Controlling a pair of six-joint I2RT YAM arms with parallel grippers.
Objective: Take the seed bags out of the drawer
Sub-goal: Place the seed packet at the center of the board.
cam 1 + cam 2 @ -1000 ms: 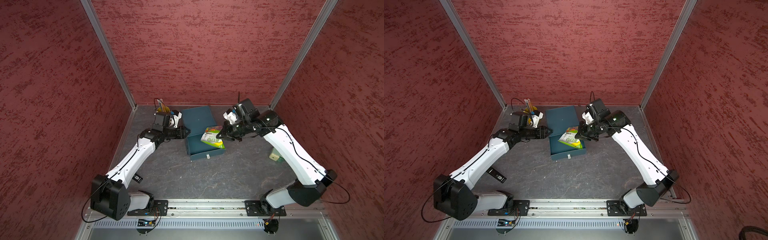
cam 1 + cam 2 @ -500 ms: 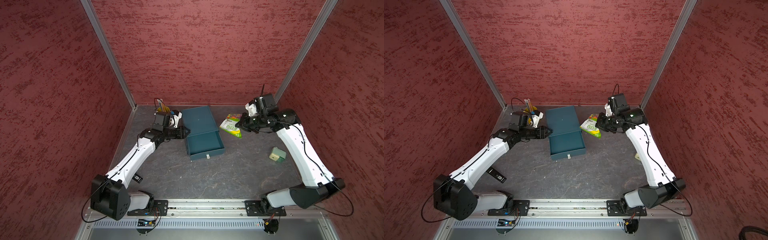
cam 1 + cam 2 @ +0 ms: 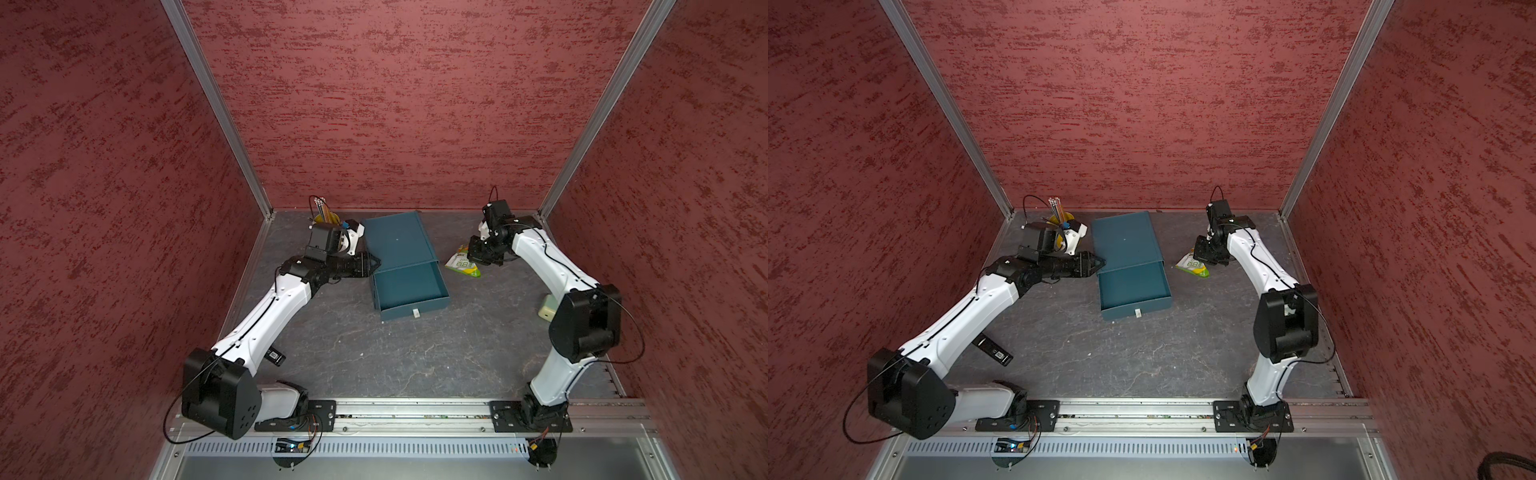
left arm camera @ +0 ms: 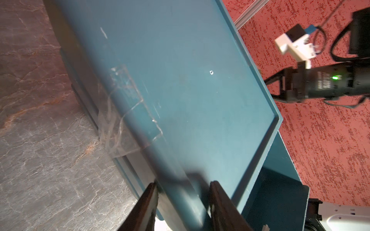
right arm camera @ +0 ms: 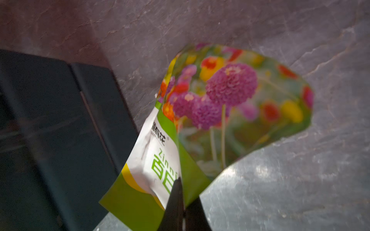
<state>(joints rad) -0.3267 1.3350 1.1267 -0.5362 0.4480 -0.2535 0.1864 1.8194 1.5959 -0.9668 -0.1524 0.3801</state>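
Broadly, a grey stone-patterned bench (image 3: 415,357) carries everything, and on it, between the two hands, stands a flat teal metal cabinet (image 3: 397,239) with its shallow teal drawer (image 3: 409,286) pulled out towards the arm bases. The left hand (image 3: 375,263) meets the cabinet at the side edge nearest it. In the left wrist view its fingers (image 4: 215,192) stand a little apart, one on the outer side wall and one on the top, closed on that rounded edge. The right hand (image 3: 476,259) hangs on the cabinet's other side, well clear of the drawer. Its jaws are pressed fully together on the green end of a flat green-and-white seed bag (image 5: 230,104) printed with purple, red and yellow flowers. The seed bag droops from this hand over bare bench just beside the cabinet, and whether its flowered end touches the surface cannot be told. Further back along the right arm, beside its elbow, sits a pale green boxy block (image 3: 547,308). Just behind the left hand's wrist stands a yellow cup (image 3: 328,216) of pencils. Under the left forearm lies a small black tag (image 3: 992,352) with a white label.
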